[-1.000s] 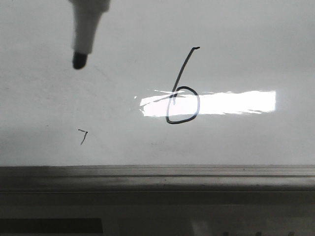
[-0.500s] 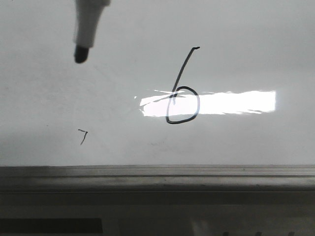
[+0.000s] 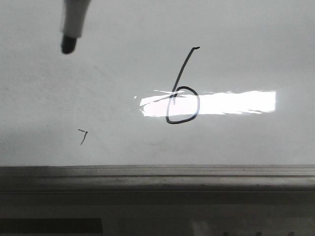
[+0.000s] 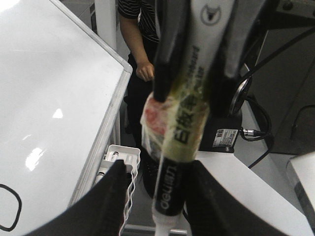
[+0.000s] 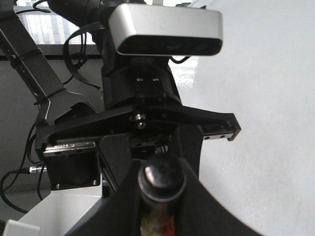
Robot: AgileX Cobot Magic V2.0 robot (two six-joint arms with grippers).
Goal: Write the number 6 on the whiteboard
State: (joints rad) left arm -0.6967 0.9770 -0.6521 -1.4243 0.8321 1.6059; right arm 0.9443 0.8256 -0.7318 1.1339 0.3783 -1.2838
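A whiteboard (image 3: 236, 49) fills the view from the front, glossy white, with a bright bar of reflected light (image 3: 231, 102) across its middle. The number 6 (image 3: 176, 88) is drawn there in thin black line: a long slanted stem and a closed round loop sitting over the near end of the glare. Well off to one side is a tiny stray tick mark (image 3: 83, 136), and the grey frame (image 3: 157, 172) runs along the board's lower edge.

The marker (image 3: 74, 22) hangs at the upper left, its black tip clear of the board. Over the last second it has drifted further up and away from the digit, which has not gained a stroke. That suggests the writing is done and the arm is backing off.

The right gripper (image 5: 160, 196) has its jaws clamped on the marker's barrel. The left gripper (image 4: 160, 196) has fingers either side of the same marker, with a gap showing on one side; I cannot tell if it grips
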